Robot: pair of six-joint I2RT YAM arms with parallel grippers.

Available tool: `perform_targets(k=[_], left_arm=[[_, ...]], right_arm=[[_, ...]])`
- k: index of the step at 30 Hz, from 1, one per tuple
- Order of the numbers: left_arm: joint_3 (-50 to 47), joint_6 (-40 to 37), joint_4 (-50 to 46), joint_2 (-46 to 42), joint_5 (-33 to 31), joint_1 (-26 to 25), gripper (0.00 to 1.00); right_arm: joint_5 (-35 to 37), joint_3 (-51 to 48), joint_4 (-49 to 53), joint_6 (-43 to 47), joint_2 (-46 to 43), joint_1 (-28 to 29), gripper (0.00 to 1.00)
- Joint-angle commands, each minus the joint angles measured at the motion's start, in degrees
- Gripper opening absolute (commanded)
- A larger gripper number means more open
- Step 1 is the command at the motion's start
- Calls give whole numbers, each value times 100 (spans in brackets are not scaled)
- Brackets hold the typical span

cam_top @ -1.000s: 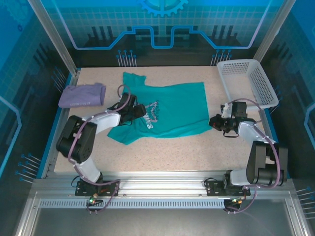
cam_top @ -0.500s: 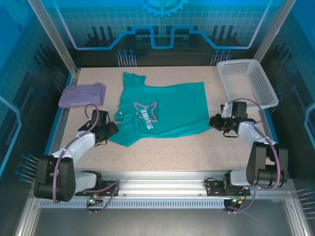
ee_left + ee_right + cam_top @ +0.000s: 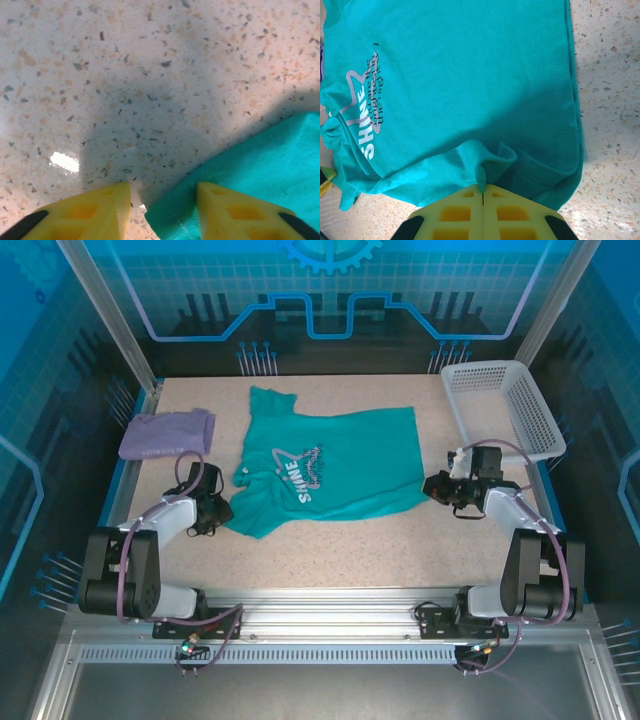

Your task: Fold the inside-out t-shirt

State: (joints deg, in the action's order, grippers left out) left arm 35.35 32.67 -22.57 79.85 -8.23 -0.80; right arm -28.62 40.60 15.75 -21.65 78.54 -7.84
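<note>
the table [image 3: 350, 550] carries all items. the shirt [image 3: 340, 465] lies spread near the table's centre, collar end toward the left arm and hem toward the right arm, with rumples along its near edge; it is not yet folded. laid across like this, each arm has one end of the cloth within reach. the basket [image 3: 545, 430] stands at the far right corner, apart from the shirt, and the purple garment [image 3: 167, 433] lies folded at the far left edge, also apart, so neither obstructs the working area. the right gripper [image 3: 435, 485] sits at the shirt's right edge; in its wrist view the right gripper [image 3: 482, 192] is closed, fingers pressed together on a small raised pleat of the shirt [image 3: 470, 75] at the hem. this hold probably serves to anchor or tension that end. the left gripper [image 3: 212, 517] sits low at the near left corner; in its wrist view the left gripper [image 3: 162, 200] has its jaws apart, astride the corner of the shirt [image 3: 250, 170], with bare table under one finger and cloth at the other. nothing is clamped there. this placement suggests preparation for a pinch on that corner.
</note>
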Motion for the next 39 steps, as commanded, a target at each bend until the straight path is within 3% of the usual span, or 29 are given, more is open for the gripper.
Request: perform_targets(k=[1, 4, 10, 14, 25, 31, 39], left_arm=[[-11, -83, 471, 394, 583, -17, 28], [-2, -111, 543, 506, 697, -17, 20], [-7, -172, 569, 535, 822, -17, 16], [-89, -163, 664, 348, 823, -17, 2], [19, 107, 267, -1680, 698, -19, 0], [1195, -94, -462, -2867, 325, 18, 0], [3844, -534, -1152, -3582, 176, 27, 0]], right_arm=[[-104, 18, -62, -49, 16, 21, 0], [-47, 14, -29, -23, -18, 22, 0], [-43, 2, -44, -29, 13, 20, 0], [-30, 9, -28, -17, 17, 21, 0], [154, 144, -156, -258, -292, 19, 0], [531, 856, 15, -303, -1027, 1, 0], [921, 2600, 1126, 105, -2275, -33, 0]])
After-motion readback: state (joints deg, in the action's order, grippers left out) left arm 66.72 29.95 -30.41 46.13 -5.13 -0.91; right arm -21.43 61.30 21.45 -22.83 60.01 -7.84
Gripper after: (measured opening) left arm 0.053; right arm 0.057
